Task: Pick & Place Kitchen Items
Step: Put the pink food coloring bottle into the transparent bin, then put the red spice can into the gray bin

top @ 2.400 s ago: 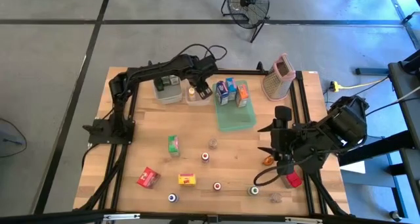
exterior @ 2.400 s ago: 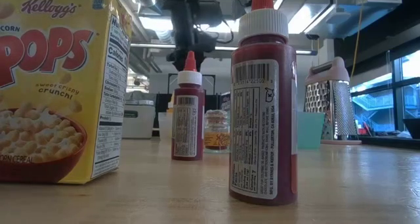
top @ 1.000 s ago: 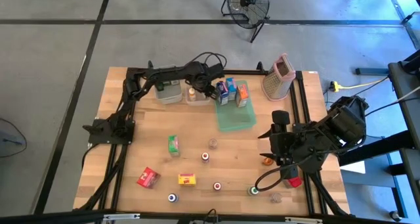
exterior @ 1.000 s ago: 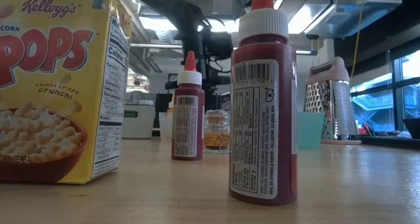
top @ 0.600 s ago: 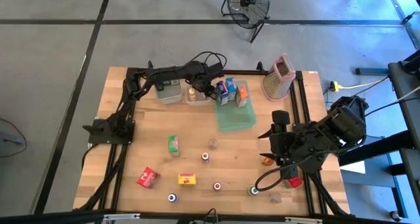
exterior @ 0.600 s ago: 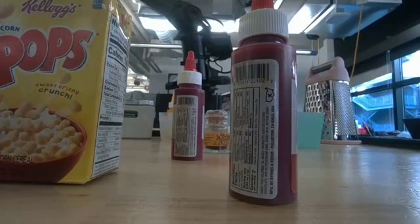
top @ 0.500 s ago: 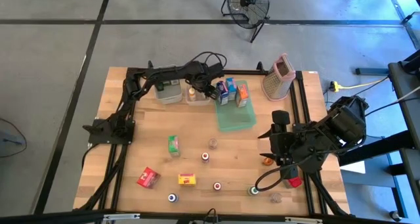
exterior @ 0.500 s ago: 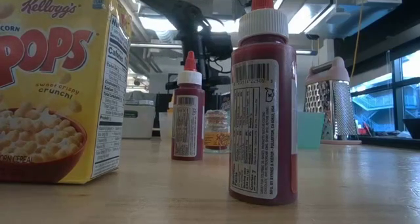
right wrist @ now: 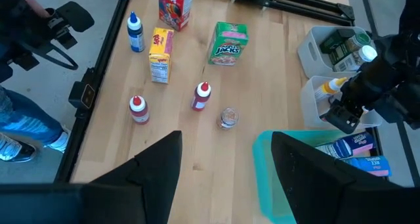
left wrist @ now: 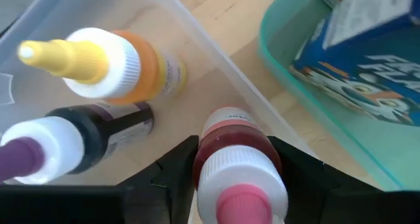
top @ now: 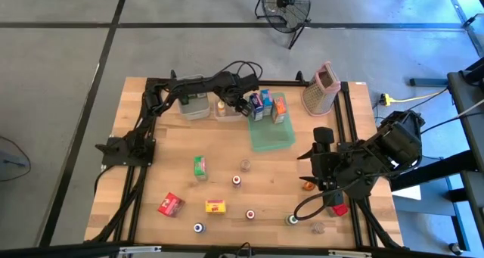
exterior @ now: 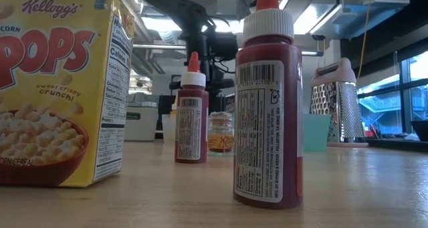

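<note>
The kitchen items are split between the back edge of the table and its front half. One of them, a red-capped bottle (left wrist: 240,184), stands in a clear bin (top: 227,111) at the back edge, just inside the wall that faces the green tray (top: 272,137). The left gripper (left wrist: 231,145) hangs over that bin with a finger close on each side of the bottle; whether they press it cannot be told. A yellow-capped bottle (left wrist: 105,60) and a purple-capped bottle (left wrist: 59,142) stand beside it, leaving little room in the bin.

The right gripper (top: 308,161) waits near the table's right side with its fingers wide apart and nothing between them. A broad strip of bare wood lies between the tray and the scattered goods: a green carton (top: 200,167), a small jar (top: 244,165), a red carton (top: 171,205) and a yellow carton (top: 216,206) near the front edge.

The high view hides some of the bin's contents under the arm; the left wrist view shows them closest. The low view shows the yellow carton's Corn Pops print (exterior: 60,87) and a red bottle (exterior: 267,107) close up, with the box grater (exterior: 338,104) far behind. The right wrist view alone shows a person (right wrist: 20,119) standing beyond the table's edge.
</note>
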Available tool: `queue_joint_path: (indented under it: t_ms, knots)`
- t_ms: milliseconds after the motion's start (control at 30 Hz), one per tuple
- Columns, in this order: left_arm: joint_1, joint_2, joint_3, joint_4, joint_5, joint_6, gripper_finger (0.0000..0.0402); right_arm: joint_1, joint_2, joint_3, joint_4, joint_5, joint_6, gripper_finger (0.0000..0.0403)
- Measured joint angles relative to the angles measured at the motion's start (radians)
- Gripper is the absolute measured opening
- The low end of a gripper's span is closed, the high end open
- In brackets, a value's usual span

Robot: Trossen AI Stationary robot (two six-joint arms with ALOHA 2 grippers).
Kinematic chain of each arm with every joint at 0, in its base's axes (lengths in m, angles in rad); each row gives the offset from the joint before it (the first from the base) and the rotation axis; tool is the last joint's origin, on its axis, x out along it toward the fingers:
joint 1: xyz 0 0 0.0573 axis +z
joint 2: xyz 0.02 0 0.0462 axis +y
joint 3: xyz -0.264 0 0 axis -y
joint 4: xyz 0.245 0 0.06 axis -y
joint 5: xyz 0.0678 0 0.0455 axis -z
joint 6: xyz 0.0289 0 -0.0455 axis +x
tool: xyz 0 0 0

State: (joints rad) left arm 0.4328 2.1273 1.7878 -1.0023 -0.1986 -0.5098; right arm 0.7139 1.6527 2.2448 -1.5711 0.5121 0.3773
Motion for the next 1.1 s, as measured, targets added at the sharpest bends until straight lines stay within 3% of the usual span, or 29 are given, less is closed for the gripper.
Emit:
queue_joint_path:
  t_ms: [667,900,1100]
  knots:
    - [0.021,-0.054,0.001,-0.044,0.018,0.096,0.0234,0.0,0.0,0.0,0.0,0.011,0.0,0.0238]
    - [0.015,-0.217,0.009,-0.177,0.041,0.128,0.0235,-0.008,0.0,0.0,0.0,0.011,0.0,0.0238]
    - [-0.036,-0.444,0.011,-0.225,0.206,0.14,0.0233,-0.021,0.0,0.0,0.004,0.01,0.009,0.0238]
